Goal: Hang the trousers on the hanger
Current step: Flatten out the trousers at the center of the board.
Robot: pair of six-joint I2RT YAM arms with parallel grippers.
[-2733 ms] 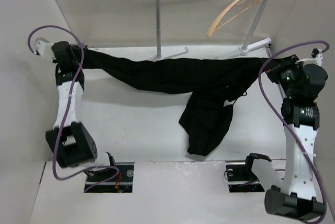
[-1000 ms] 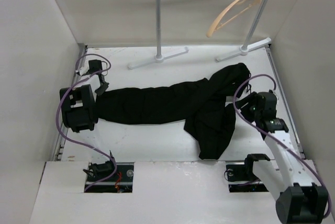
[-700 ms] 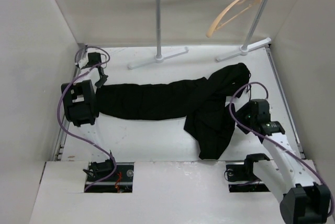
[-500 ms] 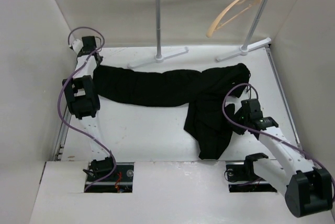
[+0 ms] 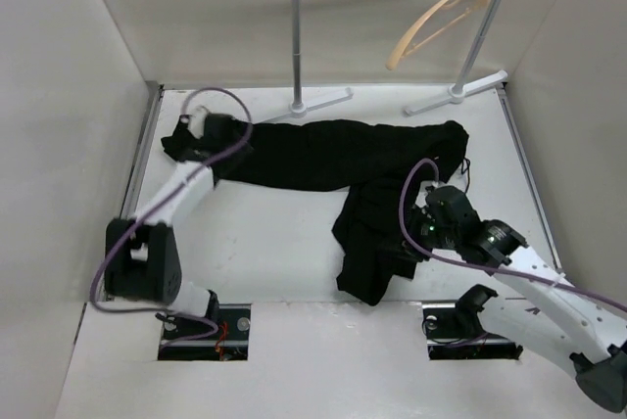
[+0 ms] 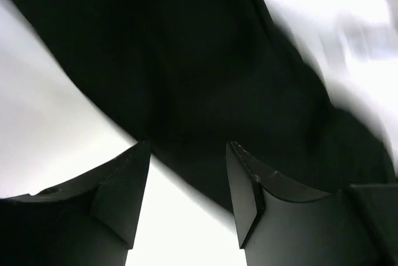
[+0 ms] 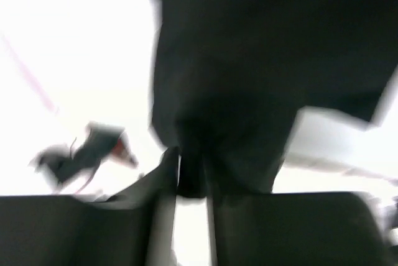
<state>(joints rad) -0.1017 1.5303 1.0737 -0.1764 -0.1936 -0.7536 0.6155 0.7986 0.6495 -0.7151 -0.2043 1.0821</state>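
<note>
The black trousers (image 5: pixel 323 155) lie across the table, one part folded down toward the front (image 5: pixel 367 262). The tan hanger (image 5: pixel 436 18) hangs on the white rail at the back right, far from both arms. My left gripper (image 5: pixel 220 140) moves above the trousers, right of their left end. In the left wrist view it (image 6: pixel 188 148) is open, with bare table between the fingers and dark cloth (image 6: pixel 186 61) just beyond the tips. My right gripper (image 5: pixel 416 233) is in the air over the folded part. The right wrist view is blurred: its fingers (image 7: pixel 193 160) stand slightly apart with cloth (image 7: pixel 249 61) at their tips.
The white rail stand has a left post (image 5: pixel 296 37) and feet (image 5: pixel 294 109) on the table's back edge, close behind the trousers. Tall walls (image 5: pixel 69 96) close in both sides. Base cut-outs with cables (image 5: pixel 206 326) sit at the near edge.
The trousers went from stretched between both grippers to lying on the table. My left gripper opened and let go of the left end. My right arm moved left over the folded part.
</note>
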